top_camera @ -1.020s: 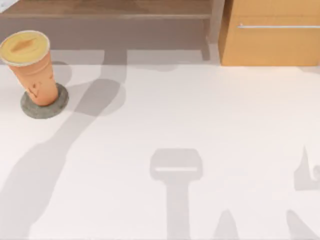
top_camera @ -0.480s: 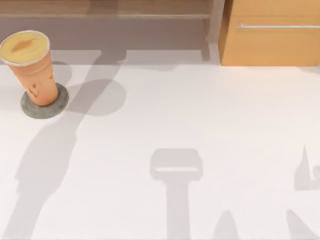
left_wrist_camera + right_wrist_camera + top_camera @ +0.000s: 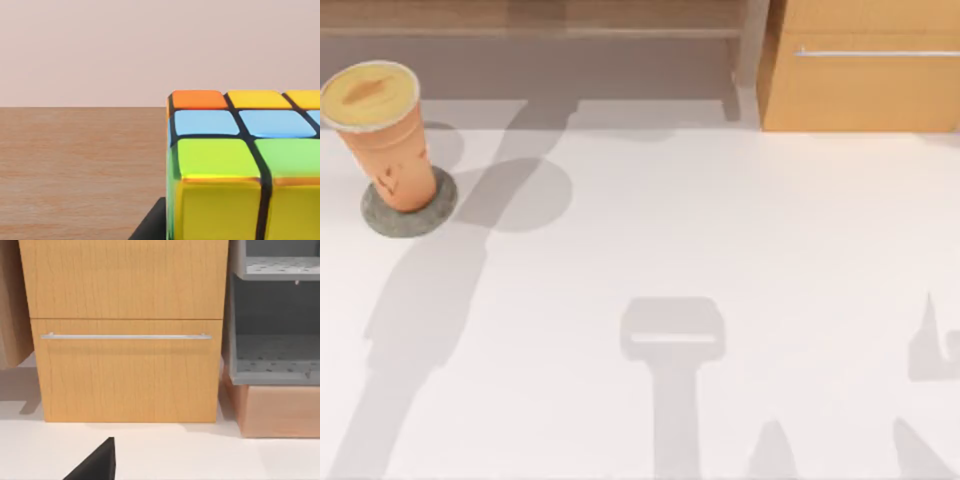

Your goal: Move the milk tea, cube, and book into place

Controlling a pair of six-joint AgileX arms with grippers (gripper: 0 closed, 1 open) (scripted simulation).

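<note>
The milk tea, a tapered orange-tan cup with a pale-yellow lid, stands upright on a flat grey speckled disc at the table's far left. The cube, with orange, yellow, blue and green tiles, looms very close in the left wrist view, over a brown wooden surface. A dark part of my left gripper shows right beside the cube's near face. A dark tip of my right gripper hangs above the white table, facing a wooden cabinet. The book is out of view.
A wooden cabinet with a metal drawer handle stands at the back right, the cabinet front also facing the right wrist. Beside it is a grey perforated shelf unit. A wooden ledge runs along the back. Arm shadows cross the white table.
The long arm shadow on the table's left side has shifted and narrowed near the front edge. The milk tea and disc have not moved.
</note>
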